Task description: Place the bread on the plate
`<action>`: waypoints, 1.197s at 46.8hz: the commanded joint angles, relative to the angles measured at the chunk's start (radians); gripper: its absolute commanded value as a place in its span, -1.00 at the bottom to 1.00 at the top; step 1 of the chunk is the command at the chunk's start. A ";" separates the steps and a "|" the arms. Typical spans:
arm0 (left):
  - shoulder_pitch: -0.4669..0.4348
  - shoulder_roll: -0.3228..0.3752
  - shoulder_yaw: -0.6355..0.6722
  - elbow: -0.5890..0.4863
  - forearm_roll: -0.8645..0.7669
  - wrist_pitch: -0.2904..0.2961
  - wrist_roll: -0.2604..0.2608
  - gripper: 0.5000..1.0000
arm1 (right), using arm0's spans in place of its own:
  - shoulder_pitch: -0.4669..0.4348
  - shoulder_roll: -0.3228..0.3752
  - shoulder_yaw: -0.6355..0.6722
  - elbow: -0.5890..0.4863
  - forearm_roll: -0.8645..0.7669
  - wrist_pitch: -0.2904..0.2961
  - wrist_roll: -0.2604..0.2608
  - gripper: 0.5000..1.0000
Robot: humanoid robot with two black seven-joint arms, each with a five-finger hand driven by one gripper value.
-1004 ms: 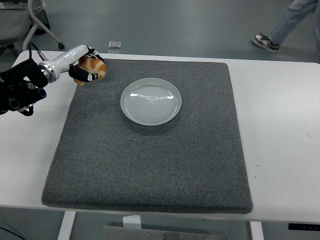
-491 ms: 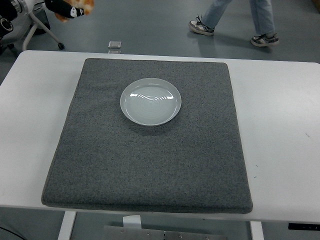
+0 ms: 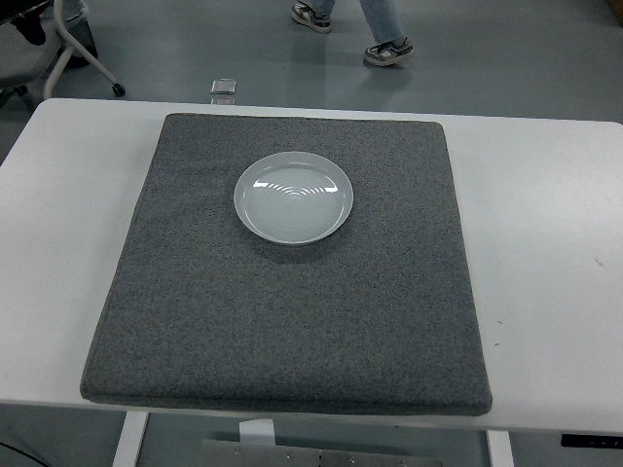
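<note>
Showing a white table (image 3: pixel 545 243) from above, with a grey mat (image 3: pixel 292 321) and 1 empty white plate (image 3: pixel 293 197) upper centre. Neither robot hand is seen now, so no grip can be told. The bread, lifted toward the upper left 0.5 seconds earlier, has left the frame; placing remains undone. A person's legs (image 3: pixel 375 24) are seen at the top.

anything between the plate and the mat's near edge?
Nothing. In the head view the stretch from the plate to the near edge of the mat is bare grey mat. No bread or robot hand is in view.
</note>
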 commanded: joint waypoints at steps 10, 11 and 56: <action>0.038 -0.037 0.006 -0.149 0.038 0.024 0.000 -1.00 | 0.000 0.000 0.000 0.000 0.000 0.000 0.000 0.72; 0.048 -0.044 0.008 -0.149 0.045 0.033 0.000 -1.00 | 0.000 0.000 0.000 0.000 0.000 0.000 0.000 0.72; 0.482 -0.290 0.006 0.070 0.214 0.291 -0.005 -1.00 | -0.002 0.000 0.000 0.000 0.000 0.000 0.000 0.72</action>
